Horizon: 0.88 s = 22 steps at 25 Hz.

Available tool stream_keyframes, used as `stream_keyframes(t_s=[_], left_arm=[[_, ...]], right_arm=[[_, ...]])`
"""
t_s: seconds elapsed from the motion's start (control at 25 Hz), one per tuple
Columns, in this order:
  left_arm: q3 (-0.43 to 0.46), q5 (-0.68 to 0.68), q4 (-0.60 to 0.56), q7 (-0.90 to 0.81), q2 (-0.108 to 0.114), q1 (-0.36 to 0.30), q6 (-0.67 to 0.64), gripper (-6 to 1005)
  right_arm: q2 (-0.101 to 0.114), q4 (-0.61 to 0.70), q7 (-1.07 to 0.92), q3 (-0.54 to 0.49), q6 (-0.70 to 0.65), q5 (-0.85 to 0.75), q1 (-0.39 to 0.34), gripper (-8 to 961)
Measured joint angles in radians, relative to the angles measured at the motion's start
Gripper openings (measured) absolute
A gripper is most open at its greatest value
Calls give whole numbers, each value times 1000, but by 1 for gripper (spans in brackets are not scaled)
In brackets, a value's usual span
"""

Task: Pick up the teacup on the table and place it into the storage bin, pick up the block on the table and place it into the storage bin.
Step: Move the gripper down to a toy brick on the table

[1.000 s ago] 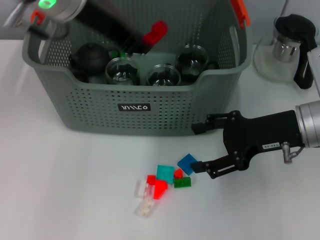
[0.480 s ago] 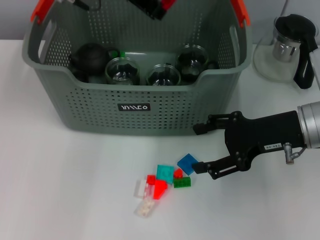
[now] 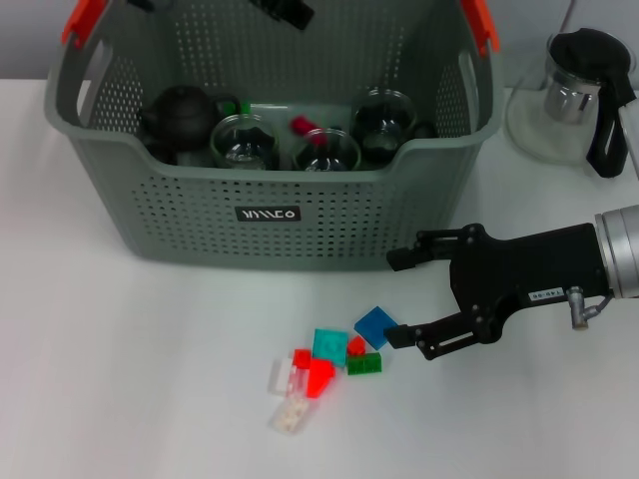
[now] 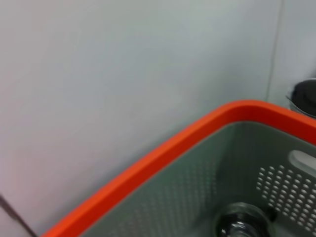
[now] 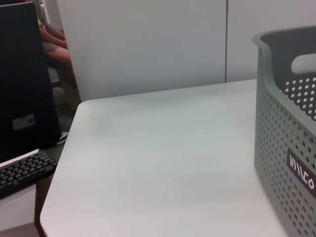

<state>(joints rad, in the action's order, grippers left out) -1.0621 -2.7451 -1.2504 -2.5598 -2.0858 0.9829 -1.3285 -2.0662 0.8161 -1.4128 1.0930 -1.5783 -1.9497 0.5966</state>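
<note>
The grey-green storage bin (image 3: pixel 200 215) stands at the back of the table; its orange rim (image 4: pixel 163 158) fills the left wrist view, and its wall (image 5: pixel 281 128) shows in the right wrist view. Inside are three glass teacups (image 3: pixel 243 140), a black teapot (image 3: pixel 180 112) and a small red block (image 3: pixel 300 125). No teacup stands on the table. Several loose blocks lie in front of the bin, among them a blue block (image 3: pixel 374 324) and a teal block (image 3: pixel 329 345). My right gripper (image 3: pixel 399 299) is open and low, its lower finger beside the blue block. Only a black part of my left gripper (image 3: pixel 285 9) shows above the bin.
A glass teapot with a black lid and handle (image 3: pixel 584 85) stands at the back right on a round coaster. Red (image 3: pixel 319 377), green (image 3: pixel 363 364) and clear (image 3: pixel 290 416) blocks lie in the cluster. A monitor and keyboard (image 5: pixel 22 170) stand beyond the table edge.
My left gripper has moved sideways over the bin to the top edge of the view. The red block it carried now lies inside the bin. My right gripper has barely moved.
</note>
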Motion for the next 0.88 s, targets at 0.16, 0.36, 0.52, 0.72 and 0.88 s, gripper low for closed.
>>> stream_keyframes(t_s=[0.16,0.36,0.52,0.72,0.88], left_arm=[[0,38,-136,28,-14,-53,-49,599],[-22,205,-465,235,-80,-190,-246,804],[-81,321,-619,277,-81,-303,-359,921],[-134,419,-696,333,-86,-434,-470,920],[-171,426,-676,363,-89,-483,-561,920]], right_arm=[[0,0,0,-2,0,0,-1,942],[0,0,0,-5,3,0,-1,941],[-1,0,0,-9,9,0,-3,940],[-6,-1,0,-26,12,-2,-4,941],[-8,-1,0,-31,13,-5,-5,942]])
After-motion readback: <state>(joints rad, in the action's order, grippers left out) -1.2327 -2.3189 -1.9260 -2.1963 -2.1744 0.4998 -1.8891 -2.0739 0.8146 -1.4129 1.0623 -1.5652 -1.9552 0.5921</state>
